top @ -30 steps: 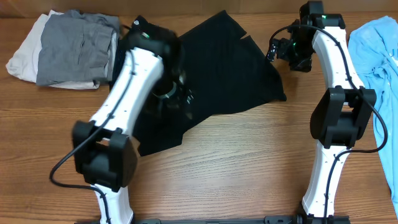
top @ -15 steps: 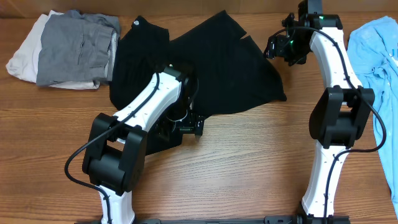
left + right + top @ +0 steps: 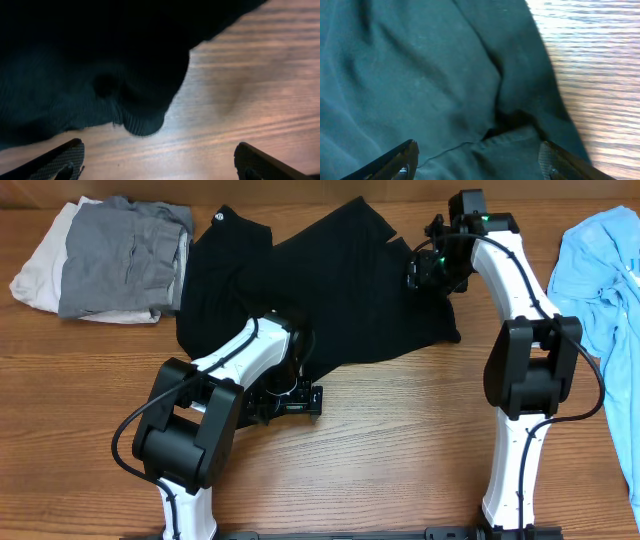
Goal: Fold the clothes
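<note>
Right fingers [image 3: 395, 161] moved over black shirt [image 3: 340, 290], left fingers [image 3: 56, 159] drawn back — apart

— The tabletop [image 3: 400, 450] looks like wood grain, smooth, with a faint sheen.
— The black shirt [image 3: 340, 290] on it is matt cloth, finely ribbed. Left of the shirt, the grey garment [image 3: 120, 265] is soft matt fabric.
— The arm casings [image 3: 228, 352] are glossy white plastic.

Black shirt [image 3: 350, 290] sprawls rumpled near the counter [image 3: 400, 440]'s far edge. Grey garment [image 3: 120, 255] tops white garment [image 3: 38, 268] at the far-left corner, and light blue garment [image 3: 600, 265] lies at the right edge.
</note>
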Available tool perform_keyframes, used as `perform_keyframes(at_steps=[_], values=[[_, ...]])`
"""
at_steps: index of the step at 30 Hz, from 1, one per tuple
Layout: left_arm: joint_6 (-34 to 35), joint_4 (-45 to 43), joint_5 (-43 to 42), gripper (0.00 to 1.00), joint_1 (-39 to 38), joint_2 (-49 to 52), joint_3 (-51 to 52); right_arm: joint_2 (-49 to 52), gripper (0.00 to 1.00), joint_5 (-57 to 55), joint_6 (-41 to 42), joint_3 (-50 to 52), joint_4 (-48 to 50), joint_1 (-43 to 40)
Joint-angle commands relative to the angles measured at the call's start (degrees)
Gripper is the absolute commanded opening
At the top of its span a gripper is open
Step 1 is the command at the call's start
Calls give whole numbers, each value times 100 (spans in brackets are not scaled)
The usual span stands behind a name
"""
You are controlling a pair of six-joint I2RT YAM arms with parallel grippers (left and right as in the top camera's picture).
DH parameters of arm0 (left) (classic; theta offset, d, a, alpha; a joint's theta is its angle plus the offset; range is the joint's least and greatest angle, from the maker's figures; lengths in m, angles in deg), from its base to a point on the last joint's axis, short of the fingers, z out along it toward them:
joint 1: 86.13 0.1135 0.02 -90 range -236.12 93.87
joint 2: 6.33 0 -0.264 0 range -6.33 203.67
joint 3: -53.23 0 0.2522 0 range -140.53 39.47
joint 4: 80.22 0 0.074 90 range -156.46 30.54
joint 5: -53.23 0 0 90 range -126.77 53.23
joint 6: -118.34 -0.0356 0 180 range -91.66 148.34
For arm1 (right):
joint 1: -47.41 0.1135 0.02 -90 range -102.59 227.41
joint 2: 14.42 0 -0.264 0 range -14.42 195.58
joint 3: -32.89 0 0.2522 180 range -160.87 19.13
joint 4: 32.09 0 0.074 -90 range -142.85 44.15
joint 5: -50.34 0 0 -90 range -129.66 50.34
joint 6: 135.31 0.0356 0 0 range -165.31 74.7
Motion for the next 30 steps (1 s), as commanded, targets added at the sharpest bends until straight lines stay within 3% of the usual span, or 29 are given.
perform_keyframes(at_steps=[1,9,22,30], values=[[149,-129,186,98,37,-37,70,42,81,22,-50,35,28,46],[219,9,636,91,39,-63,-210,278,80,-20,-46,35,48,59],[289,190,911,93,35,-323,-490,468,69,-17,-44,35,214,142],[387,-199,940,93,37,-319,-208,468,39,-223,-9,35,177,162]])
